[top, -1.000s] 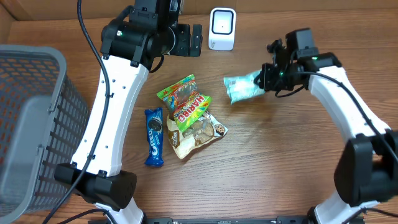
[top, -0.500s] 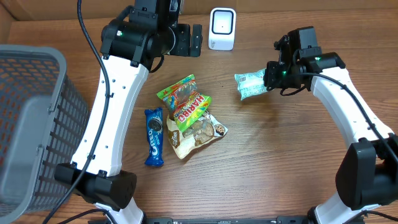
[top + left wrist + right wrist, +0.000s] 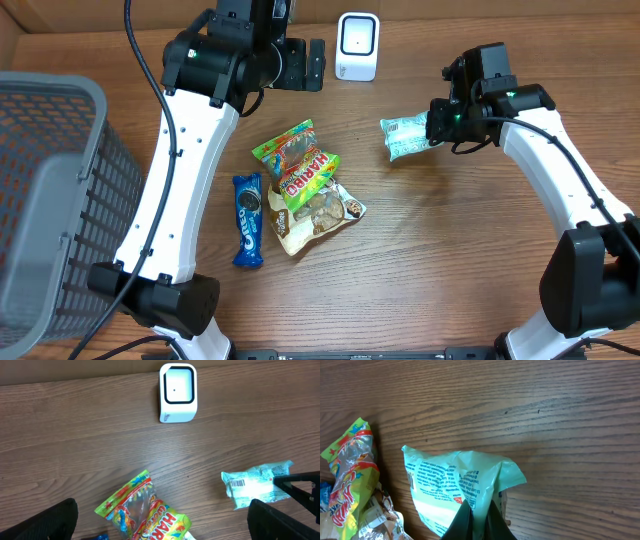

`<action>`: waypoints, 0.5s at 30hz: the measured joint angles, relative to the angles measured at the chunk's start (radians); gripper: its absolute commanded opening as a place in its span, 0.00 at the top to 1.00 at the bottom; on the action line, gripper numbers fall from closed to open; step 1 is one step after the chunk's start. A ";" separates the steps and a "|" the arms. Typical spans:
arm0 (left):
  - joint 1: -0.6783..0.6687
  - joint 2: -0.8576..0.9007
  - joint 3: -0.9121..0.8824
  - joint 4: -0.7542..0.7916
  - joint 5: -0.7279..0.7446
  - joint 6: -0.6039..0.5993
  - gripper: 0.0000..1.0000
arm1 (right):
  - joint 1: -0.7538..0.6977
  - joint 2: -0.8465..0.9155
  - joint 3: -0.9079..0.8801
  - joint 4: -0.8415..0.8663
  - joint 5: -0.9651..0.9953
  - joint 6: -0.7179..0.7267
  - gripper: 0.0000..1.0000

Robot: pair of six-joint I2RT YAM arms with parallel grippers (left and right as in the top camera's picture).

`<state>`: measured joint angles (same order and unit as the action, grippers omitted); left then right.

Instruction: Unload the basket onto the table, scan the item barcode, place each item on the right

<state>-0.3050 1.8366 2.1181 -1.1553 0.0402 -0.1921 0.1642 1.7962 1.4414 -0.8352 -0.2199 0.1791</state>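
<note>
Pinching the mint-green packet [image 3: 403, 137] tightly by its edge, the right gripper [image 3: 432, 123] holds it aloft, seemingly freeing its barcode [image 3: 241, 483] for the scanner [image 3: 357, 46] beyond its fingertips.

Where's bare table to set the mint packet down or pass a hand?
Bare wood between the scanner and the mint packet, and right of the cookie bag. Crowded mid-table: Haribo bag, cookie bag, Oreo pack bunched. Basket fills the left.
</note>
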 measured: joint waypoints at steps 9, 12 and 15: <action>0.000 0.000 0.000 0.003 0.000 0.000 0.00 | 0.000 0.000 0.000 -0.031 0.010 -0.010 0.96; 0.010 0.000 0.000 0.004 0.000 -0.002 0.00 | 0.000 0.000 0.000 -0.039 0.024 -0.013 0.96; 0.037 0.000 0.010 0.000 0.001 -0.026 0.00 | 0.000 0.000 0.000 -0.040 0.031 -0.015 0.96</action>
<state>-0.2676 1.8366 2.1281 -1.1549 0.0414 -0.2176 0.1642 1.7962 1.4414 -0.8753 -0.1890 0.1638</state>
